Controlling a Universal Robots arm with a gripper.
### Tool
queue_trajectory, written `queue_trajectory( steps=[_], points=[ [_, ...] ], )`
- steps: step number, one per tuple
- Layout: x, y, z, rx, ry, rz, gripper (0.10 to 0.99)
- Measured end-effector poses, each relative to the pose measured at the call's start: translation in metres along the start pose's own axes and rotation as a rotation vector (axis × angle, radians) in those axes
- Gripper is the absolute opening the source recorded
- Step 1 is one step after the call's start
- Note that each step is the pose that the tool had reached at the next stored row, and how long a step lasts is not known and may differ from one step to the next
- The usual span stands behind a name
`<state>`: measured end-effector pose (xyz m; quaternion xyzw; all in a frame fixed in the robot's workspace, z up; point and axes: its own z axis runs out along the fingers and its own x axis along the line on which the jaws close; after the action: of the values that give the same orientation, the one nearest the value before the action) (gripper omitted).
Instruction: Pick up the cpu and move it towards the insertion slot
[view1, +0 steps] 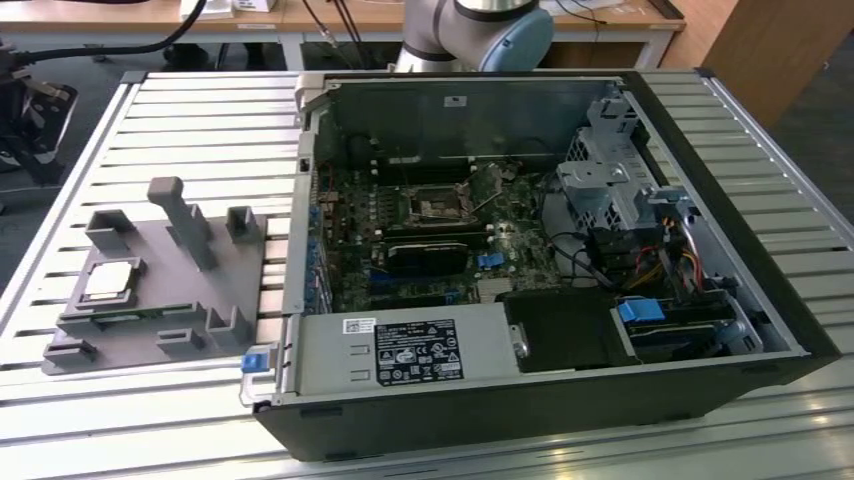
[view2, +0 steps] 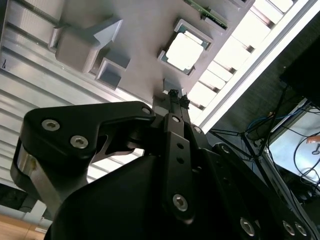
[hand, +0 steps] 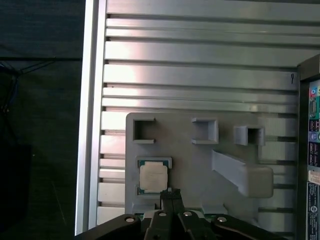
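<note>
The cpu (view1: 110, 281), a small square chip with a silvery top, lies flat in a recess of the grey holder (view1: 147, 300) at the exterior view's left, outside the computer case. Both wrist views show it too, cpu (hand: 153, 177) and cpu (view2: 185, 51). My gripper (hand: 170, 192) hangs above the holder just beside the chip, its thin black fingers pressed together with nothing between them; in the second wrist view the gripper (view2: 175, 94) tips sit a short way off the chip's edge. The insertion slot (view1: 438, 205) is the square socket on the motherboard inside the case.
The open computer case (view1: 534, 260) stands on a slatted aluminium table (view1: 200, 130), with drive cages and cables on the exterior view's right. The holder carries a tall post (view1: 184, 220) and several raised brackets. A thin green memory strip (view2: 207, 12) lies beside the chip.
</note>
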<state>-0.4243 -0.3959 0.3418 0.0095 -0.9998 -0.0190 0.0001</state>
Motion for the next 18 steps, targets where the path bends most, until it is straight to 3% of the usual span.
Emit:
queue_trajectory(
  steps=[6,18],
  points=[
    [0.0016,-0.0063,0.0027,-0.001,-0.0031,0.0,0.106],
    [0.0025,-0.0084,0.0067,-0.001,-0.0038,0.0,0.106]
  ],
)
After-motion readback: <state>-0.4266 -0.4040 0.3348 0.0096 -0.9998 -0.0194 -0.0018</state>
